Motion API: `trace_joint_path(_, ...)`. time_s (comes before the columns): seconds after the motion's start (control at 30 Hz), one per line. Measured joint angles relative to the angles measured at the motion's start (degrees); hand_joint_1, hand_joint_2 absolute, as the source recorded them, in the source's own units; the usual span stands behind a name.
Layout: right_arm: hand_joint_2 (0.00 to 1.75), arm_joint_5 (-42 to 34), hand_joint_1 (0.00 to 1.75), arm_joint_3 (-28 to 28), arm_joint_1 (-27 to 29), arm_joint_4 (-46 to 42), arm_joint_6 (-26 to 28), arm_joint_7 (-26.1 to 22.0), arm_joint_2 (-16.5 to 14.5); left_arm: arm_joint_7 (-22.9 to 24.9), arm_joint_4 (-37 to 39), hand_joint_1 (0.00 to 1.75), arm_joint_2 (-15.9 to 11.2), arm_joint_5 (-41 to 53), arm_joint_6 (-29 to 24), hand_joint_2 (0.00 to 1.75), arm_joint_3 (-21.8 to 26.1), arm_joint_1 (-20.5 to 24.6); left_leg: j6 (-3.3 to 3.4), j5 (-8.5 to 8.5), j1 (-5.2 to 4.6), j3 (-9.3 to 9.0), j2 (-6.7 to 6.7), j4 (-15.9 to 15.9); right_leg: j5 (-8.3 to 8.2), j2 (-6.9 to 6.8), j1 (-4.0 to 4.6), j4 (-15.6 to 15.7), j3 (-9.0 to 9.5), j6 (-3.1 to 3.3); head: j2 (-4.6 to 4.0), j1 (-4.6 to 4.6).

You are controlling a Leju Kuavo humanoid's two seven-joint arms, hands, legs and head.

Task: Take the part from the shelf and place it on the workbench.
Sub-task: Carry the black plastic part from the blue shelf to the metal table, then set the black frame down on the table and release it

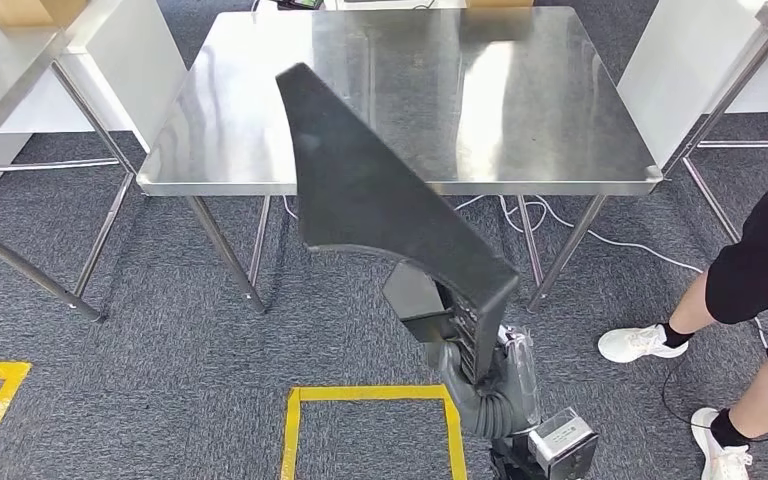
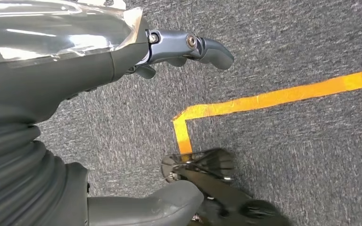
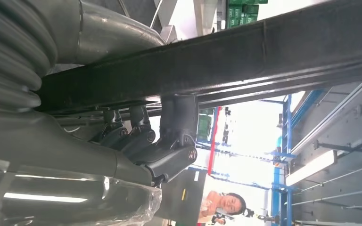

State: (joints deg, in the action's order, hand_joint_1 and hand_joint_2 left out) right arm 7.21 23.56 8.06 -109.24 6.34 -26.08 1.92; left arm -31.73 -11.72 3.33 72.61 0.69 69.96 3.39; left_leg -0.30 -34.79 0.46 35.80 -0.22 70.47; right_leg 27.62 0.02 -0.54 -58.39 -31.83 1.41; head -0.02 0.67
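Carpet, grey and marked with yellow tape, fills the lower half of the head view, and a steel workbench stands ahead of the robot with its near edge running across the middle of the picture. The right hand comes up from the bottom edge and grips the part, a large black curved panel, by its lower end. The panel rises tilted to the left, its pointed top end reaching over the near edge of the bench; whether it touches the bench top cannot be told. Other steel tables stand at the left and right edges of the picture. A person's legs in white shoes stand on the carpet at the right, well apart from the bench's near right corner.

Left wrist view: the left hand hangs above the carpet with nothing in it, its dark fingers stretched out and well apart from the thick grey thumb. A corner of yellow tape lies on the carpet below it.

Right wrist view: the right hand has its dark fingers curled up against the underside of the part, which crosses the picture as a long black bar, with the thumb wrapped over it near the grey ribbed cover.
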Motion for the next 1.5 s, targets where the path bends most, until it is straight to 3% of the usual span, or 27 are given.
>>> trace_joint_path(0.07,1.75,-0.03,1.75,-0.02,0.11,0.09,0.00,0.00,0.01,0.02,0.00,0.00,0.03,0.02,0.01,1.75,0.00,-0.14,0.08,-0.15,0.05,3.40,0.01,2.79,0.74,0.17,0.20,0.00,0.72,0.08,0.00,0.03)
trace_joint_path(0.1,1.75,-0.07,1.75,-0.03,0.13,0.13,0.00,-0.01,0.01,0.07,0.00,0.00,0.05,0.03,0.01,1.75,0.00,-0.18,0.39,1.52,0.00,3.71,0.01,1.38,1.20,0.23,0.32,0.00,1.29,0.06,0.00,0.03)
trace_joint_path(0.17,1.75,-0.16,1.75,-0.04,0.06,0.18,-0.04,-0.05,-0.01,0.21,-0.01,0.00,0.00,0.04,0.01,1.75,0.01,-0.20,1.61,7.01,-0.42,2.08,0.06,-5.34,2.17,0.27,0.47,0.11,2.53,0.01,0.00,-0.03)
trace_joint_path(0.2,1.75,-0.22,1.75,-0.05,-0.02,0.24,-0.08,-0.10,-0.01,0.32,0.00,0.00,-0.07,0.05,0.01,1.75,0.00,-0.20,2.25,8.54,-0.81,1.27,0.08,-8.09,2.58,0.30,0.51,0.28,3.09,-0.12,0.00,-0.17)
trace_joint_path(0.23,1.75,-0.29,1.75,-0.06,-0.15,0.32,-0.13,-0.16,-0.02,0.40,-0.01,0.00,-0.16,0.05,0.01,1.75,-0.01,-0.21,2.88,9.15,-1.25,0.62,0.04,-10.05,2.91,0.32,0.43,0.51,3.46,-0.34,0.00,-0.24)
trace_joint_path(0.3,1.75,-0.45,1.75,-0.08,-0.45,0.63,-0.18,-0.25,-0.09,0.51,-0.03,0.00,-0.35,0.05,-0.03,1.75,-0.01,-0.31,3.98,8.64,-1.89,-0.07,-0.13,-11.62,2.78,0.34,0.47,0.55,4.40,-1.21,0.00,-0.26)
trace_joint_path(0.4,1.75,-0.65,1.75,-0.10,-1.22,1.02,-0.17,-0.39,-0.15,0.27,-0.04,0.00,-0.49,0.07,-0.03,1.75,0.01,-0.37,5.16,9.28,-1.65,-2.84,-0.21,-13.93,3.05,0.24,0.63,-0.88,5.02,-2.35,0.00,-0.19)
trace_joint_path(0.47,1.75,-0.71,1.75,-0.12,-1.79,1.17,-0.14,-0.47,-0.11,-0.02,-0.04,0.00,-0.46,0.09,0.01,1.75,0.00,-0.14,5.31,9.10,-1.29,-4.13,-0.18,-14.56,5.33,0.18,0.43,-5.92,2.11,-2.10,0.00,-0.31)
trace_joint_path(0.53,1.75,-0.72,1.75,-0.11,-1.97,1.32,-0.13,-0.50,-0.02,-0.18,-0.04,0.00,-0.44,0.13,0.03,1.75,-0.01,0.02,5.19,8.48,-1.08,-4.69,-0.25,-14.55,7.85,0.19,0.10,-13.07,-3.00,-1.68,0.00,-0.38)
trace_joint_path(0.57,1.75,-0.72,1.75,-0.11,-1.95,1.44,-0.13,-0.50,0.03,-0.20,-0.04,0.00,-0.42,0.14,0.04,1.75,-0.02,-0.01,4.98,8.03,-0.93,-5.08,-0.31,-14.53,8.14,0.19,-0.21,-15.07,-5.00,-1.96,0.00,-0.37)
trace_joint_path(0.6,1.75,-0.72,1.75,-0.11,-1.94,1.56,-0.12,-0.50,0.08,-0.20,-0.04,0.00,-0.41,0.15,0.05,1.75,-0.02,-0.07,4.64,7.53,-0.73,-5.63,-0.43,-14.49,7.36,0.17,-0.61,-15.08,-6.08,-2.75,0.00,-0.39)
trace_joint_path(0.63,1.75,-0.72,1.75,-0.11,-1.94,1.67,-0.12,-0.50,0.12,-0.20,-0.04,0.00,-0.40,0.15,0.05,1.75,-0.02,-0.13,4.22,6.92,-0.51,-6.37,-0.55,-14.45,5.45,0.15,-1.07,-12.91,-6.18,-3.97,0.00,-0.40)
trace_joint_path(0.7,1.75,-0.73,1.75,-0.11,-1.92,1.88,-0.11,-0.51,0.15,-0.20,-0.04,0.00,-0.43,0.15,0.05,1.75,-0.01,-0.18,3.29,5.46,-0.24,-7.57,-0.74,-14.15,0.22,-0.01,-1.88,-5.50,-5.57,-6.30,0.00,-0.64)
trace_joint_path(0.73,1.75,-0.73,1.75,-0.09,-1.90,2.02,-0.12,-0.50,0.16,-0.21,-0.04,0.00,-0.44,0.16,0.06,1.75,-0.01,-0.18,2.77,4.62,-0.22,-8.01,-0.80,-13.92,-1.33,-0.40,-2.04,-2.79,-5.24,-6.45,0.00,-0.76)
trace_joint_path(0.77,1.75,-0.74,1.75,-0.08,-1.82,2.14,-0.12,-0.48,0.16,-0.21,-0.04,0.00,-0.45,0.16,0.07,1.75,-0.01,-0.18,2.18,3.76,-0.25,-8.39,-0.81,-13.73,-2.16,-0.68,-1.79,-1.25,-5.09,-6.02,0.00,-0.75)
trace_joint_path(0.83,1.75,-0.74,1.75,-0.08,-1.73,2.25,-0.11,-0.44,0.14,-0.25,-0.04,0.00,-0.46,0.17,0.08,1.75,-0.02,-0.20,1.26,2.75,-0.18,-9.45,-0.71,-12.87,-1.66,-1.00,-1.82,-0.97,-4.22,-4.10,0.00,-0.58)
trace_joint_path(0.9,1.75,-0.75,1.75,-0.12,-1.85,2.25,-0.08,-0.45,0.05,-0.34,-0.04,0.00,-0.47,0.20,0.09,1.75,-0.02,-0.07,0.80,1.96,0.29,-9.98,-0.42,-11.16,-1.12,-0.66,-2.27,-0.80,-2.68,-2.92,0.00,-0.33)
trace_joint_path(0.93,1.75,-0.76,1.75,-0.14,-1.96,2.25,-0.07,-0.45,0.01,-0.39,-0.04,0.00,-0.45,0.25,0.11,1.75,-0.03,0.11,0.67,1.22,0.53,-9.25,-0.27,-9.37,-0.66,-0.55,-2.24,-0.79,-1.71,-2.56,0.00,-0.20)
trace_joint_path(1.0,1.75,-0.70,1.75,-0.13,-2.04,2.25,0.00,-0.45,-0.03,-0.44,-0.04,0.00,-0.43,0.45,0.28,1.75,-0.04,0.38,0.26,-0.87,0.75,-5.34,-0.06,-3.39,0.39,-0.46,-2.01,-0.80,-0.49,-2.16,0.00,-0.02)
trace_joint_path(1.07,1.75,-0.49,1.75,-0.01,-2.03,2.25,0.08,-0.42,-0.04,-0.38,-0.04,0.00,-0.43,0.66,0.49,1.75,-0.04,0.25,0.06,-2.79,0.75,-0.63,0.00,1.15,1.73,-0.25,-1.82,-0.80,0.90,-2.08,0.00,0.00)
trace_joint_path(1.1,1.75,-0.37,1.75,0.08,-2.03,2.25,0.12,-0.36,-0.10,-0.33,-0.04,0.00,-0.45,0.73,0.54,1.75,-0.04,0.12,0.10,-2.66,0.76,0.85,0.01,1.15,2.50,-0.12,-1.78,-0.79,1.83,-2.09,0.00,0.00)
trace_joint_path(1.13,1.75,-0.25,1.75,0.15,-2.07,2.25,0.19,-0.24,-0.19,-0.30,-0.04,0.00,-0.48,0.77,0.58,1.75,-0.04,0.02,0.23,-1.22,0.76,1.54,0.03,-0.55,3.32,-0.02,-1.79,-0.78,2.91,-2.16,0.00,-0.01)
trace_joint_path(1.2,1.75,-0.08,1.75,0.36,-2.34,2.27,0.44,0.20,-0.42,-0.22,-0.04,0.00,-0.58,0.86,0.80,1.75,-0.04,-0.16,0.50,4.76,0.66,1.67,0.24,-5.62,4.95,0.05,-1.79,-0.64,4.82,-2.51,0.00,-0.05)
trace_joint_path(1.27,1.75,0.03,1.75,0.69,-2.79,2.32,0.69,0.62,-0.57,-0.15,-0.04,0.00,-0.72,0.93,1.03,1.75,-0.04,-0.26,1.04,8.70,0.07,1.61,0.65,-8.65,5.93,0.14,-1.63,0.11,5.85,-3.12,0.00,0.07)
trace_joint_path(1.4,1.75,0.34,1.75,1.02,-3.33,2.33,0.85,1.05,-0.90,-0.14,-0.07,0.00,-0.88,0.95,1.12,1.75,-0.04,-0.36,3.03,8.34,-0.42,-0.55,0.26,-10.97,6.16,0.06,-0.85,0.39,7.78,-4.68,0.00,0.07)
trace_joint_path(1.43,1.75,0.48,1.75,1.07,-3.57,2.32,0.88,1.13,-0.92,-0.13,-0.08,0.00,-0.90,0.94,1.13,1.75,-0.04,-0.35,3.39,8.16,-0.41,-1.51,0.09,-11.41,6.73,0.05,-0.74,-1.27,7.03,-4.61,0.00,0.01)
trace_joint_path(1.5,1.75,0.88,1.75,1.15,-3.93,2.38,0.92,1.30,-0.91,-0.03,-0.09,0.00,-0.90,0.84,1.12,1.75,-0.03,-0.26,4.00,7.47,-0.53,-2.93,-0.21,-11.90,8.56,0.04,-0.55,-8.26,2.58,-4.03,0.00,-0.16)
